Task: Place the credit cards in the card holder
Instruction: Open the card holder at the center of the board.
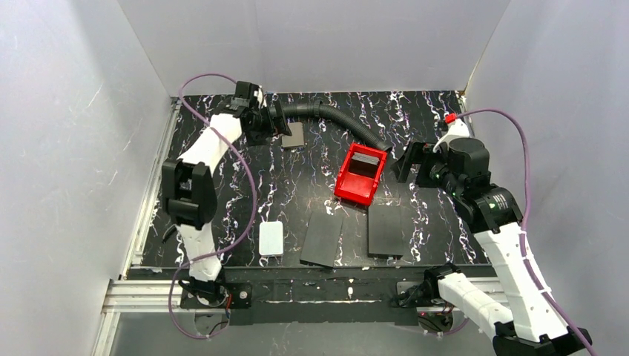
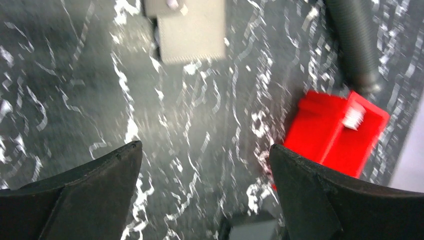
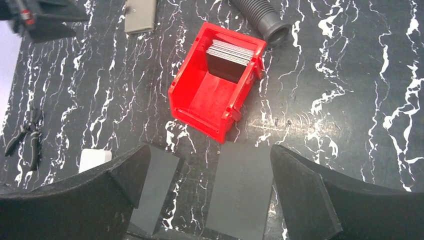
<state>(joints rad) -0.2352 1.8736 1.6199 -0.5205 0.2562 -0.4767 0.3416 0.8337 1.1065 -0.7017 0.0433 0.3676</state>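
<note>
The credit cards stand as a striped grey-white stack at the far end of the red tray; the right wrist view shows them too. The card holder lies folded shut and flat on the table at the far left; it also shows in the left wrist view and the right wrist view. My left gripper is open and empty just beside the holder, with bare table between its fingers. My right gripper is open and empty, right of the tray and above the table.
A black corrugated hose runs across the back to the tray's far end. Two flat black panels and a white rounded box lie near the front edge. Pliers lie at the left. White walls enclose the table.
</note>
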